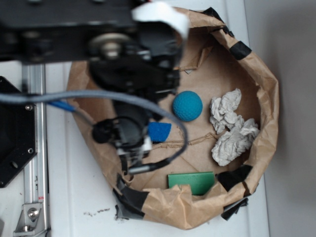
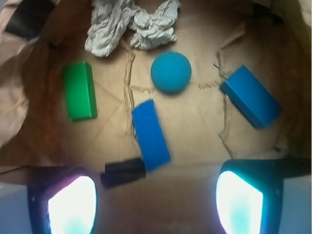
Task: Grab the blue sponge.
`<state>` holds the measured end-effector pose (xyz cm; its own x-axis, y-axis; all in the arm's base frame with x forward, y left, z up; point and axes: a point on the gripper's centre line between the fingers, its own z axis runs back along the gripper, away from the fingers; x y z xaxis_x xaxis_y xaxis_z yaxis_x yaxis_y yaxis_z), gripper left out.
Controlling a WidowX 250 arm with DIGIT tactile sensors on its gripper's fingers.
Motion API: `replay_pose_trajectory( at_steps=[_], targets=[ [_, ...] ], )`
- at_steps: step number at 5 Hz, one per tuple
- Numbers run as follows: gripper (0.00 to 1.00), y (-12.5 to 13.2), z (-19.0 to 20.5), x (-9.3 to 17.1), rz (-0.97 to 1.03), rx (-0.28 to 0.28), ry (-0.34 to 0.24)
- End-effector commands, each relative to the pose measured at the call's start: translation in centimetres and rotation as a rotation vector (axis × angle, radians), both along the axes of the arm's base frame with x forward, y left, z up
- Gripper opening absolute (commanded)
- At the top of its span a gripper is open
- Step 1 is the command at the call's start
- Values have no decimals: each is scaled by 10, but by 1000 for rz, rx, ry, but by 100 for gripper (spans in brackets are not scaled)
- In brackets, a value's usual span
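The gripper [image 2: 155,195] hangs above the near end of the sponge [image 2: 151,135], with its two fingers [image 2: 239,200] wide apart and nothing between them. The sponge lies flat on the brown paper floor, slightly turned, with free floor on both long sides. Its near end touches or overlaps a small black piece [image 2: 123,172]. The ball [image 2: 170,72] sits just beyond its far end. A green block [image 2: 79,90] lies to one side, a blue block [image 2: 250,96] to the other, both well apart from it. Crumpled paper [image 2: 129,23] is at the far wall.

The exterior view shows the raised rim of the paper bag [image 1: 269,103] around all. There the arm hides most of the sponge [image 1: 159,131] and the blue block.
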<state>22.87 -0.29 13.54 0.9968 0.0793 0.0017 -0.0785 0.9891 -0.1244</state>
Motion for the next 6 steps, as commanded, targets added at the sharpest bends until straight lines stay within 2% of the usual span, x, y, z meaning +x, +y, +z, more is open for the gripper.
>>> replay_pose_trajectory(
  at_steps=[1, 2, 3, 4, 5, 6],
  targets=[
    [100, -20, -54, 11, -100, 111, -10],
    [100, -36, -100, 14, -185, 40, 17],
    [100, -45, -107, 4, -195, -13, 47],
    [0, -41, -96, -1, -174, 13, 32],
    [0, -27, -67, 5, -173, 62, -35],
    [0, -12, -23, 18, -121, 135, -106]
  ],
)
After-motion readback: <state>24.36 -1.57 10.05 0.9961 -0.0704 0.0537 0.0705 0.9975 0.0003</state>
